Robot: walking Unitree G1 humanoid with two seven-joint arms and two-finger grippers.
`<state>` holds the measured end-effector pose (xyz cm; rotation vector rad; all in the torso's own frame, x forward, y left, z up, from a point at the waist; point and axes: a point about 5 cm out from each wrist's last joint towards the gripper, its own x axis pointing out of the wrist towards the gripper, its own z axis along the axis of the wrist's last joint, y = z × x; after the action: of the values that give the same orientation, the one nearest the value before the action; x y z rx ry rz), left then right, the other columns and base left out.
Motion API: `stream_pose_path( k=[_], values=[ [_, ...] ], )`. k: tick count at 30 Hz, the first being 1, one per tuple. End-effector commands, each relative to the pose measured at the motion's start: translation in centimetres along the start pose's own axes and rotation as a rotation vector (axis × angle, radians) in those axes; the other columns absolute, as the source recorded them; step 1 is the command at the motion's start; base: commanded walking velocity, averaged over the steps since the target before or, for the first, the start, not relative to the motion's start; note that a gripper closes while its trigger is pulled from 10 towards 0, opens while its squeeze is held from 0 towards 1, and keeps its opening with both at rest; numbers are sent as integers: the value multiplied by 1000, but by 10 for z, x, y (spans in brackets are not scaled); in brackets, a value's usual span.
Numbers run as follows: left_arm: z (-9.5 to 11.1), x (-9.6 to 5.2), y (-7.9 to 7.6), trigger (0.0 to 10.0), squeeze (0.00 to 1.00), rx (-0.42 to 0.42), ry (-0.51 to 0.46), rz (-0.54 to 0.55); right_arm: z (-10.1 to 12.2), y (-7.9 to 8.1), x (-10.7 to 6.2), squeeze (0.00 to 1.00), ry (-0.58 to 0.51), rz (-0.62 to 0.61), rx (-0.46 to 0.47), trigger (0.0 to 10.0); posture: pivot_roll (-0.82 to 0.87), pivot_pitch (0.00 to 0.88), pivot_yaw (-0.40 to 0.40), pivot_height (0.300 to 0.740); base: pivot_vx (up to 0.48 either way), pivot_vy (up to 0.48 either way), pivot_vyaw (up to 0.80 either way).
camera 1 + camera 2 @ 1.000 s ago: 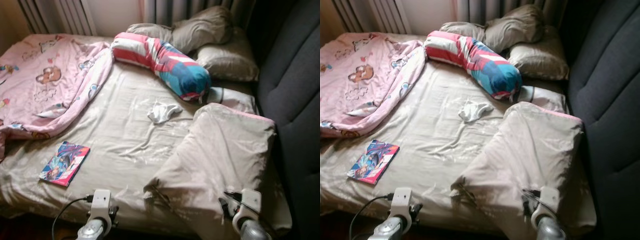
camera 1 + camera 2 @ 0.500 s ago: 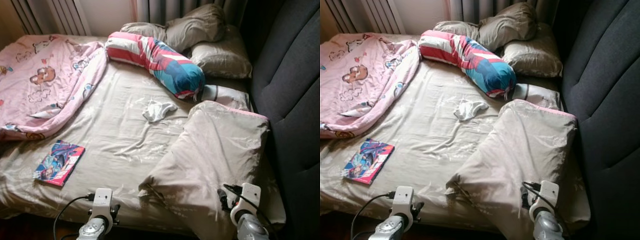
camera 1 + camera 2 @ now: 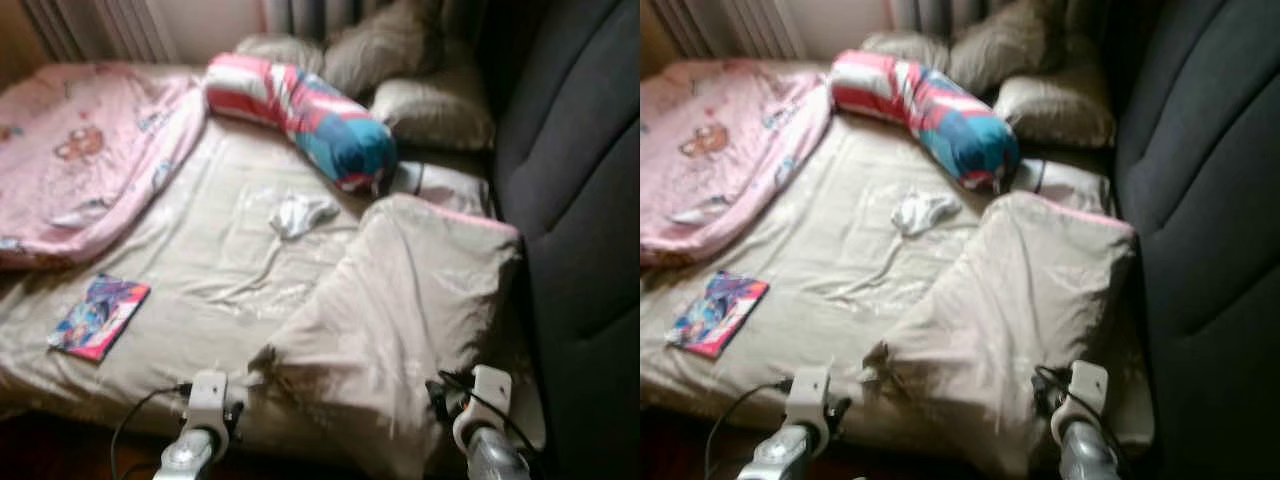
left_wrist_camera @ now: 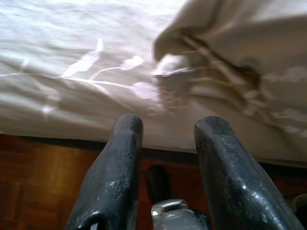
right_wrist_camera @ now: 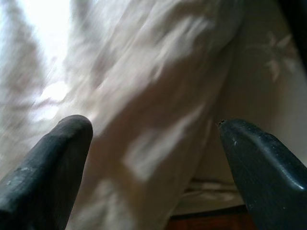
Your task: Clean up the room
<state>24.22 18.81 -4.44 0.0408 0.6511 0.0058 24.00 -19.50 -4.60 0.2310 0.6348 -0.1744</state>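
Both hands nearer; duvet point(image 3: 410, 310) lies lengthwise toward pillows point(image 3: 430, 105).

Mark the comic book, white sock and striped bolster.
comic book point(image 3: 98, 317), left eye view, centre of the cover
white sock point(image 3: 300, 213), left eye view, middle of the bunch
striped bolster point(image 3: 300, 108), left eye view, mid-body

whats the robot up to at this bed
The robot stands at the side of an unmade bed, both arms raised toward a folded beige duvet. The left gripper is open just short of the duvet's near corner; the right gripper is open against its cloth. Nothing is held yet. A comic book, a white sock, a striped bolster and a pink blanket lie on the sheet.
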Motion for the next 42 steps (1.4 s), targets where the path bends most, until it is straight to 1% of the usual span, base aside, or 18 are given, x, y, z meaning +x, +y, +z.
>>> stream_pose_path(
  k=[1,5,11,24,33,37,42],
  values=[
    [-8,-3,4,10000,0,-5,24,7,-4,3,-1,0,14,14,-3,10000,-52,147,-24,740,0,0,0],
    [-8,-3,5,10000,0,-23,24,14,-5,4,-1,0,17,13,-1,10000,-52,147,-24,740,0,0,0],
    [-8,-3,5,10000,0,-25,22,16,-6,4,-1,0,22,9,-2,10000,-54,147,-25,740,0,454,0],
    [-9,-3,4,10000,0,-15,28,5,-8,4,-1,0,41,4,11,10000,-52,147,-23,740,0,0,0],
    [-10,-3,4,10000,0,-10,31,2,-9,3,-1,0,47,-2,19,10000,-53,146,-20,740,0,0,-685],
    [-10,-3,4,10000,0,-1,33,0,-8,5,-1,0,37,15,13,10000,-52,146,-19,740,0,0,0],
    [-11,-4,5,10000,0,0,35,2,-4,5,0,0,19,9,31,10000,-48,149,-14,740,0,0,0]
  ],
)
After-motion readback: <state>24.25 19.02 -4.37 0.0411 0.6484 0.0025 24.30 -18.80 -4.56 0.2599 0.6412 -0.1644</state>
